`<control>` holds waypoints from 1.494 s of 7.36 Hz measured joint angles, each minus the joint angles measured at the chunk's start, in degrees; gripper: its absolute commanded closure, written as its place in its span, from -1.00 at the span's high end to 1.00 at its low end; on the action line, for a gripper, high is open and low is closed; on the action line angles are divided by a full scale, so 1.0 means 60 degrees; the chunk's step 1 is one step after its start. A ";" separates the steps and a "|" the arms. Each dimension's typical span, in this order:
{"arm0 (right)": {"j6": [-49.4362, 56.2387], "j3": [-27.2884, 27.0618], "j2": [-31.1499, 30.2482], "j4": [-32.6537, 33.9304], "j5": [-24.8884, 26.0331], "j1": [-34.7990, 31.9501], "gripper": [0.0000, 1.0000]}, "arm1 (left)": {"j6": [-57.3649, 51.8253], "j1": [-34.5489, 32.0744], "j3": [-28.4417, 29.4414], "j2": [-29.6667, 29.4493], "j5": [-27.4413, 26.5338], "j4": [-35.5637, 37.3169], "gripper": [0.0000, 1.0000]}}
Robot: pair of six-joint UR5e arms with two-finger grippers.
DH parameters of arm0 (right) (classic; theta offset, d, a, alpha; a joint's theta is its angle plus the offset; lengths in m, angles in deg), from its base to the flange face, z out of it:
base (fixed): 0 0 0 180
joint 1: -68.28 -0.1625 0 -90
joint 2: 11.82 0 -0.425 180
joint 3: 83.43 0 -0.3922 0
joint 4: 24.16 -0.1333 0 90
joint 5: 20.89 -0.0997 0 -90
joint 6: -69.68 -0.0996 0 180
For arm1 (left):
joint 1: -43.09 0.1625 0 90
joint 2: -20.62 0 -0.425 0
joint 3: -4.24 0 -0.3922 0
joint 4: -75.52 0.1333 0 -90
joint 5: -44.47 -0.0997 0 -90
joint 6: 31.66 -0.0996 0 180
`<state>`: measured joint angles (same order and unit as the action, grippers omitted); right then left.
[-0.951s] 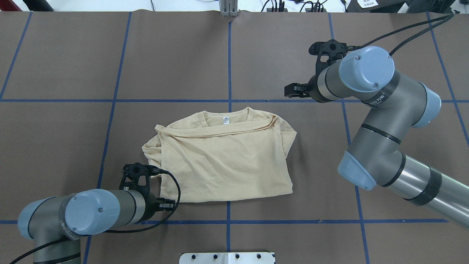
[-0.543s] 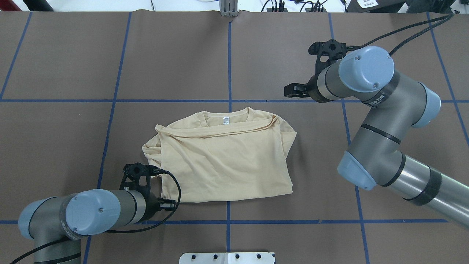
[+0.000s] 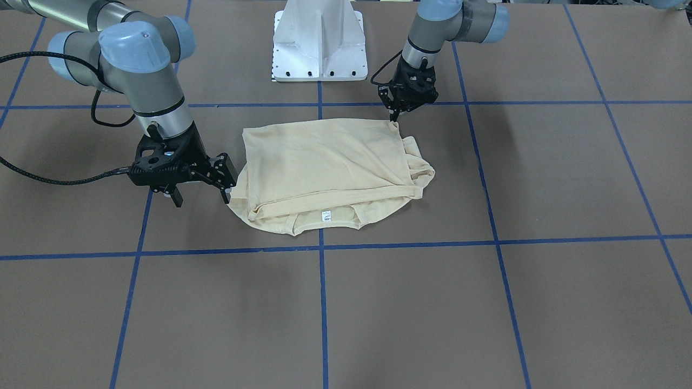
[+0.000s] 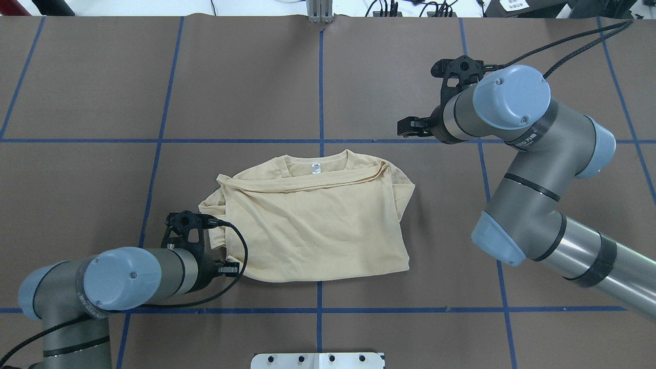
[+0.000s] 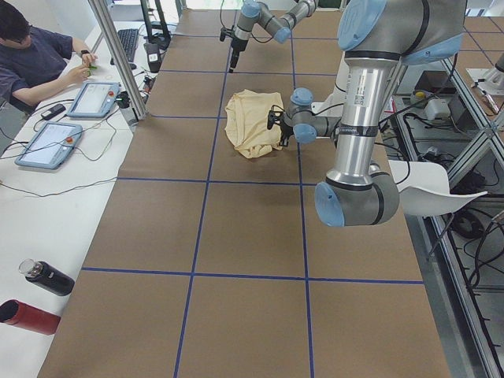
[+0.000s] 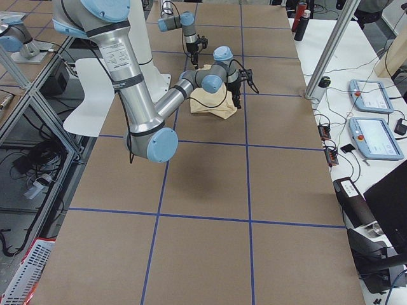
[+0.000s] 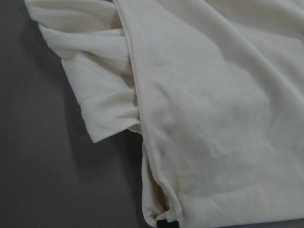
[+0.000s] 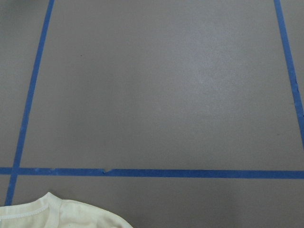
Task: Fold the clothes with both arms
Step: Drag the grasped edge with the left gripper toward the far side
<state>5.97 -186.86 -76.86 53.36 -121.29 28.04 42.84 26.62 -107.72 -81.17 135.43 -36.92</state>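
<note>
The pale cream shirt [image 4: 318, 225] lies folded into a rough rectangle mid-table, print hidden and its white neck label [image 4: 316, 167] at the far edge. My left gripper [image 4: 228, 267] is shut on the shirt's near left corner. In the front view its fingers [image 3: 396, 113] meet at that corner. The left wrist view shows puckered cloth [image 7: 213, 118] around a dark fingertip [image 7: 164, 223]. My right gripper [image 3: 201, 194] hangs open above the table, beside the shirt's [image 3: 324, 162] shoulder and holding nothing. Only the collar edge [image 8: 57, 216] shows in the right wrist view.
Blue tape lines grid the brown table [image 4: 102, 77]. The white pedestal base [image 3: 319, 43] stands at the robot's edge. A person [image 5: 31, 55] sits at a side bench with control tablets [image 5: 94, 98] and bottles [image 5: 47, 277].
My left gripper has moved away from the robot a little and shut on the shirt's near left corner. The right arm has stayed put.
</note>
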 measured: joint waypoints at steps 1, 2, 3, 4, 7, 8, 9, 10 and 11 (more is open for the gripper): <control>-0.0004 0.0014 0.0000 -0.0003 -0.0002 0.0011 1.00 | -0.0594 -0.0424 0.0084 0.0007 0.0003 0.0007 -1.00; -0.0017 0.0021 0.0000 -0.0009 0.0000 0.0026 1.00 | -0.1237 -0.0924 0.0345 0.0010 0.0012 -0.0009 -1.00; -0.0043 0.0023 0.0000 -0.0012 0.0007 0.0047 1.00 | -0.1890 -0.1521 0.0836 -0.0036 0.0022 -0.0049 -1.00; -0.0083 0.0026 0.0000 -0.0014 0.0013 0.0070 1.00 | -0.2584 -0.2202 0.1486 -0.0288 0.0030 -0.0111 -1.00; -0.0161 0.0014 0.0004 -0.0015 0.0035 0.0163 1.00 | -0.4123 -0.4125 0.5106 -0.2844 0.0091 -0.1234 -1.00; -0.0170 0.0013 0.0014 -0.0015 0.0049 0.0188 1.00 | -0.4290 -0.4509 0.6608 -0.4057 0.0148 -0.1684 -1.00; -0.0175 0.0012 0.0022 -0.0014 0.0066 0.0217 1.00 | -0.4359 -0.4753 0.7751 -0.5060 0.0274 -0.1991 -1.00; -0.0177 0.0012 0.0031 -0.0015 0.0077 0.0246 1.00 | -0.4388 -0.4889 0.8414 -0.5696 0.0434 -0.2147 -0.67; -0.0181 0.0017 0.0046 -0.0015 0.0086 0.0288 1.00 | -0.4397 -0.4965 0.8704 -0.5983 0.0520 -0.2229 0.98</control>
<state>4.89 -186.75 -76.59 53.27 -120.77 29.76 16.45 -3.17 -55.50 -117.07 138.55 -50.29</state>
